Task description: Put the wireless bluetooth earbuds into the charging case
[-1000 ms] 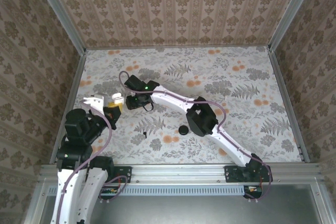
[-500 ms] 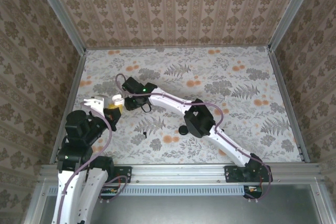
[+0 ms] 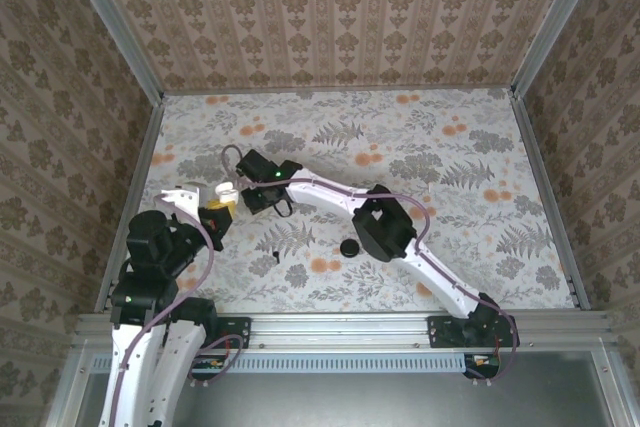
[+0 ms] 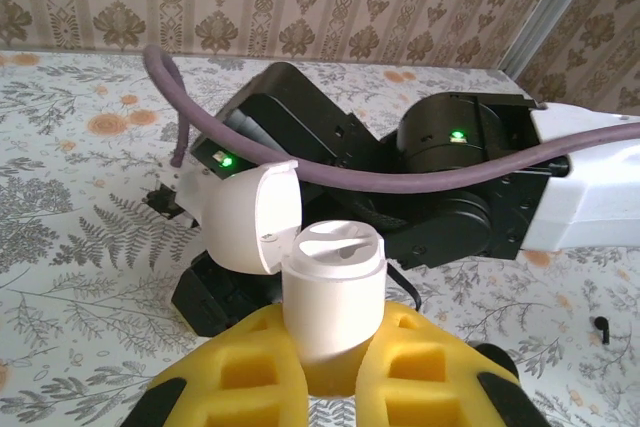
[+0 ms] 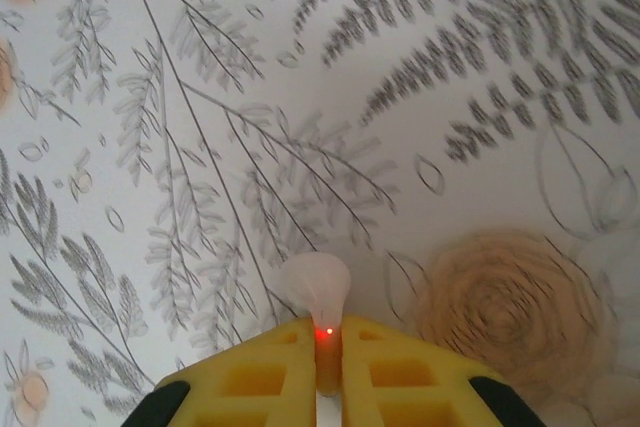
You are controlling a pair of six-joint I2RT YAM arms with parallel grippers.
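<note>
Yellow foam pads, moulded with square hollows, are being pressed by the left gripper (image 4: 335,342) against the charging case (image 4: 335,282). This glossy white, rounded plastic box is being held upright above the table (image 3: 470,217), with its hinged lid (image 4: 250,217) being shown swung open to the left. One case is being counted, and two earbuds. The pinched earbud (image 5: 318,292), with a pale translucent rounded tip and a red dot of light, is being clamped between the nearly closed yellow fingers of the right gripper (image 5: 320,337). That gripper is being held close to the case, over the matte surface printed with ferns and flowers. The loose earbud (image 3: 277,256), tiny and black, is being left lying on the table near the left arm. One small black round disc (image 3: 349,247) is being seen beside the right arm's elbow.
</note>
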